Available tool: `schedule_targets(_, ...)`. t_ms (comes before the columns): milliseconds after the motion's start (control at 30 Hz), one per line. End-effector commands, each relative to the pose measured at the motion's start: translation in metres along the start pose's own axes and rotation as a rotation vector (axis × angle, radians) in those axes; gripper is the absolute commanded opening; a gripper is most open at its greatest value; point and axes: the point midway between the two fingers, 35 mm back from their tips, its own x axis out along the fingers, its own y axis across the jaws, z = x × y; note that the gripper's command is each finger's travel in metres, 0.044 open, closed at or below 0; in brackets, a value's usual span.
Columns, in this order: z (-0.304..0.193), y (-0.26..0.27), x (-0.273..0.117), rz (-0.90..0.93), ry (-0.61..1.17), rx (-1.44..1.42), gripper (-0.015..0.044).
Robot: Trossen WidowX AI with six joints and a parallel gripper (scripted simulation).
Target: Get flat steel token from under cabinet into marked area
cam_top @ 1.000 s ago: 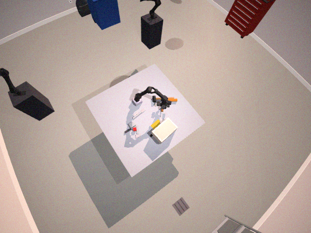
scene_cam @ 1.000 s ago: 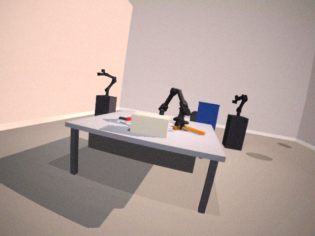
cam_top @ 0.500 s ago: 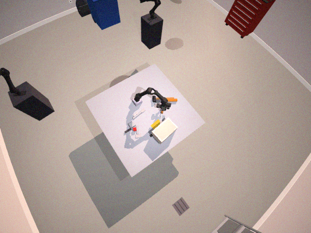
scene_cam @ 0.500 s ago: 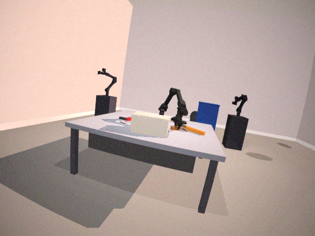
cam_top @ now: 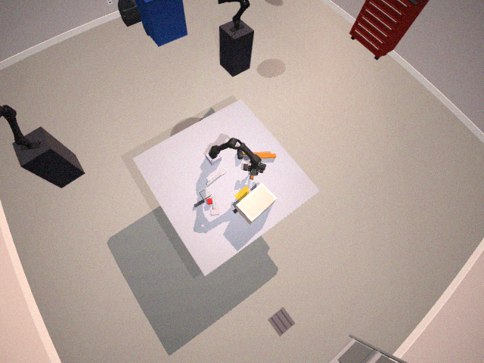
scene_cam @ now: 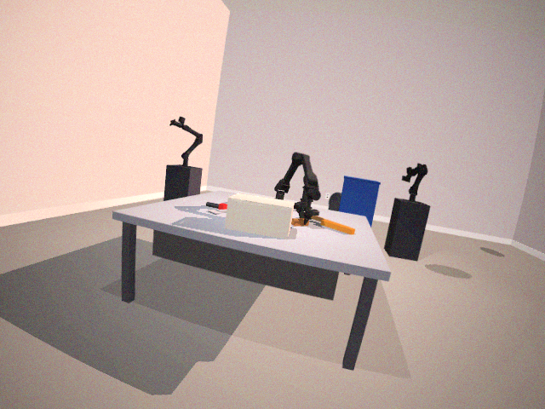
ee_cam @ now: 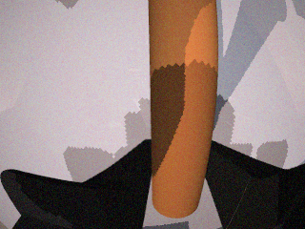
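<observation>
My gripper (cam_top: 252, 172) (scene_cam: 306, 220) (ee_cam: 181, 148) is shut on the orange handle (cam_top: 251, 178) (scene_cam: 298, 221) (ee_cam: 195, 114) of a tool. It holds the handle low over the table, on the arm's side of the cabinet. In the wrist view the handle runs upward from between the black fingers. A thin part seems to extend from it toward the cabinet in the top view, but its tip cannot be made out. The cream cabinet (cam_top: 255, 202) (scene_cam: 260, 216) stands on the table. A yellow patch (cam_top: 242, 193) lies in front of it. The token cannot be seen.
An orange bar (cam_top: 266, 155) (scene_cam: 338, 226) lies beside the arm. A red block (cam_top: 209, 201) (scene_cam: 223, 205) with a dark bar (cam_top: 199, 203) and a pale piece (cam_top: 214, 211) lie to the cabinet's left in the top view. Another pale piece (cam_top: 215, 177) lies nearer the arm's base.
</observation>
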Motion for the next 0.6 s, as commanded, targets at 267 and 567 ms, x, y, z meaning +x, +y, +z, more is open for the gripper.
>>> schedule_targets(267, 0.025, 0.0, 0.0, -0.001, -0.005, 0.0, 0.0)
schedule_targets(567, 0.043, 0.0, -0.001, -0.001, -0.006, 0.0, 0.0)
